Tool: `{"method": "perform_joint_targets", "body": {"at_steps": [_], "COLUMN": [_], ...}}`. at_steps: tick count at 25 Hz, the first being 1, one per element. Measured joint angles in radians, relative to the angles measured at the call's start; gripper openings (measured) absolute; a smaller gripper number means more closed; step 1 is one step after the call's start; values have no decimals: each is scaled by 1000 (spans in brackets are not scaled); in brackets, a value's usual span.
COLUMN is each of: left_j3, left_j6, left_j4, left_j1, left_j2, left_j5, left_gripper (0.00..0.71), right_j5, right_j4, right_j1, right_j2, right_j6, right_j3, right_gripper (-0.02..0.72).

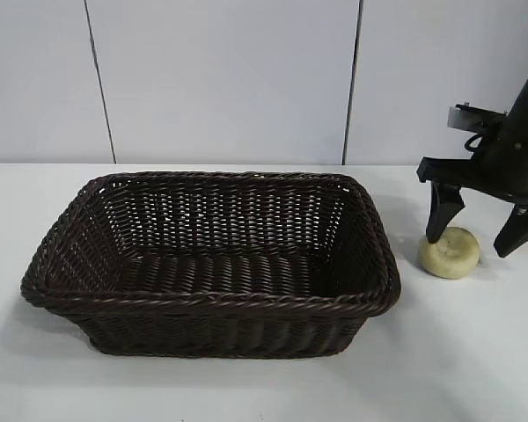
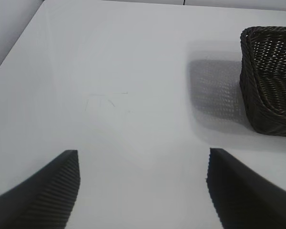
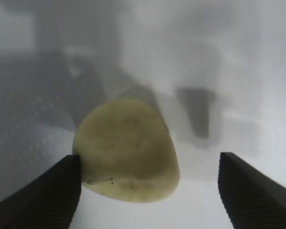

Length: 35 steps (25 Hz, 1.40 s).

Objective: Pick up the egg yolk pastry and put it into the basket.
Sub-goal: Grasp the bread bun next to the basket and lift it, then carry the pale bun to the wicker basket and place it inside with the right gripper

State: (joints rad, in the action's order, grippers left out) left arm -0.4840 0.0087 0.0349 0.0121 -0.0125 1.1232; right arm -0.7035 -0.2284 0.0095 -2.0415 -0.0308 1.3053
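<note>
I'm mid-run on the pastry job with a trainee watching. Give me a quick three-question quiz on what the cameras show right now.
1. True or false: the egg yolk pastry already lies inside the basket.
2. Which describes the right end effector? A) shut on the pastry B) open, fingers either side of the pastry C) hovering over the basket
3. What does the left wrist view show between the fingers of the left end effector?

Key
1. False. The pastry sits on the table beside the basket, on the right arm's side.
2. B. One finger is at the pastry's edge, the other stands clear.
3. Only bare table; the end effector is open, with a basket corner farther off.
</note>
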Motion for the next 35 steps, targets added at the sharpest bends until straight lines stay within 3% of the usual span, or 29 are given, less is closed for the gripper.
{"method": "perform_joint_targets", "body": {"at_steps": [2, 4, 17, 23, 26, 35], "left_j3": [0, 0, 0, 0, 0, 0], "left_j6": [0, 0, 0, 0, 0, 0], "left_j4": [0, 0, 0, 0, 0, 0], "left_j1": [0, 0, 0, 0, 0, 0], "left_j2": [0, 0, 0, 0, 0, 0], "left_j5": [0, 0, 0, 0, 0, 0], "left_gripper": [543, 543, 543, 543, 543, 543], "right_j5": [0, -9, -196, -218, -213, -151], "right_j4": [0, 0, 1, -21, -30, -48], "right_j1": [0, 0, 0, 4, 49, 323], "right_j2": [0, 4, 281, 336, 336, 336], "right_j6": [0, 0, 0, 0, -1, 4], "right_j3": [0, 2, 65, 65, 65, 65], "right_gripper": [96, 56, 34, 33, 33, 32]}}
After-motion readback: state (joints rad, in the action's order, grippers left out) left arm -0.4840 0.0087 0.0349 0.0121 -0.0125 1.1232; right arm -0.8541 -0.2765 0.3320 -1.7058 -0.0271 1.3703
